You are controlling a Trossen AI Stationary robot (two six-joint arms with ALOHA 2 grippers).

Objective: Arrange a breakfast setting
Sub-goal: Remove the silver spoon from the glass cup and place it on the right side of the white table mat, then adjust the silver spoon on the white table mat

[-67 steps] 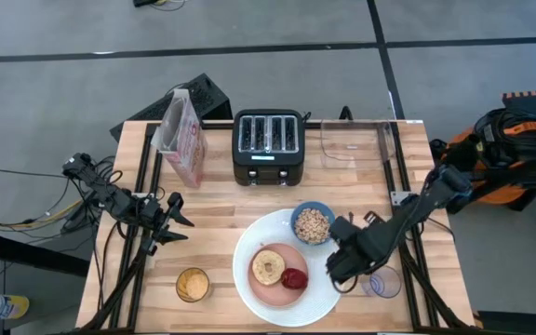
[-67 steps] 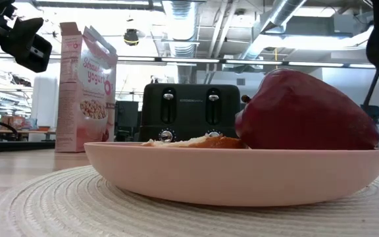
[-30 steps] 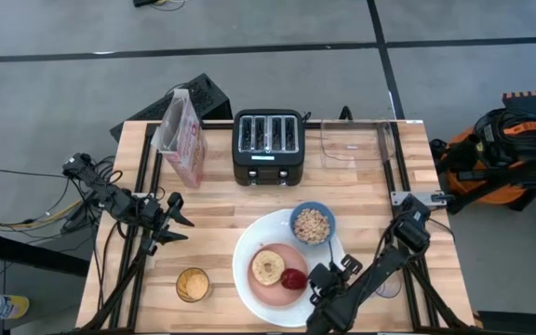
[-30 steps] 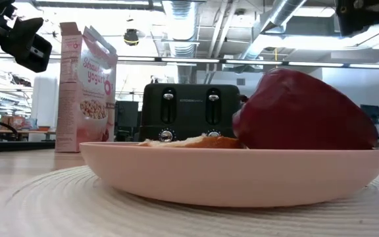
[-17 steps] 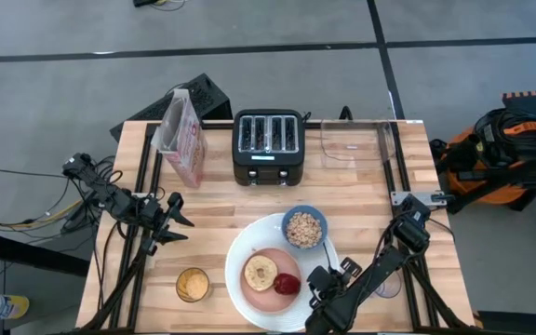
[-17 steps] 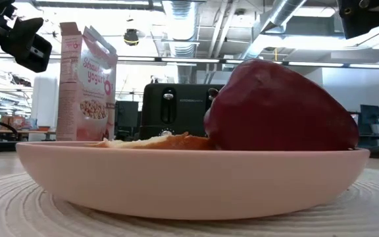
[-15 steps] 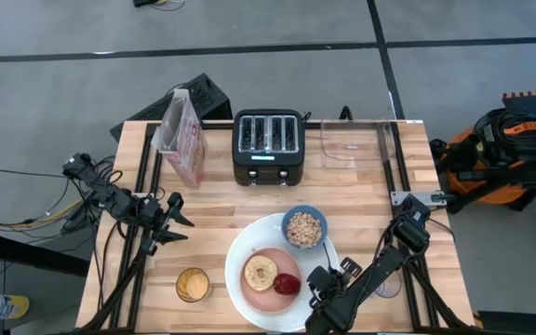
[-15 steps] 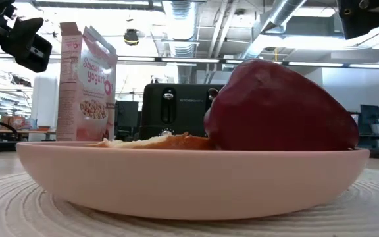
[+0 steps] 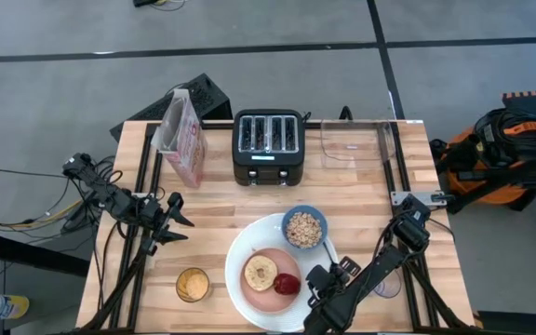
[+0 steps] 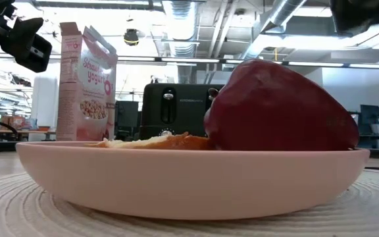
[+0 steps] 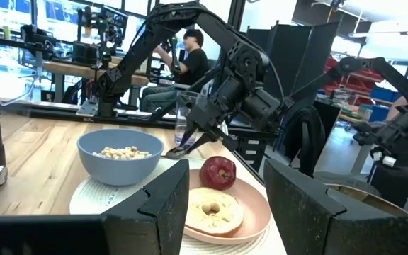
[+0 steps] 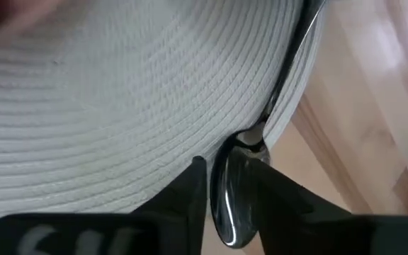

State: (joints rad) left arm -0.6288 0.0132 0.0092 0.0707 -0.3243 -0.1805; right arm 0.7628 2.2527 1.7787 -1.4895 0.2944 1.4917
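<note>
The large round white plate (image 9: 240,261), ribbed like a woven mat, lies near the table's front edge. On it sit the pink plate (image 9: 254,294) with the bagel half (image 9: 261,273) and the red fruit (image 9: 287,284), and the blue bowl (image 9: 288,221) of cereal. The dark spoon (image 12: 236,202) lies at the white plate's right rim, its bowl half on the wood. My right gripper (image 9: 327,282) points down over it, fingers apart on either side of the spoon's bowl. My left gripper (image 11: 225,170) waits open at the table's left, level, with nothing between its fingers. My right gripper comes from above, slanting, with one finger (image 12: 198,185) on each side of the spoon's bowl (image 12: 225,177). The spoon lies flat, its handle (image 12: 299,49) running along the white plate's rim. Whether the fingers touch the spoon, I cannot tell.
A glass of orange juice (image 9: 193,285) stands left of the white plate, a clear glass (image 9: 386,282) to its right. At the back stand a cereal box (image 9: 182,138), a black toaster (image 9: 268,146) and a clear container (image 9: 356,141). People sit beyond the table.
The white plate, with the pink plate, bagel, fruit and bowl on it, has slid a little toward the table's left and near edges, then stayed put. My right gripper has come down and moved toward the near edge, at the plate's right rim.
</note>
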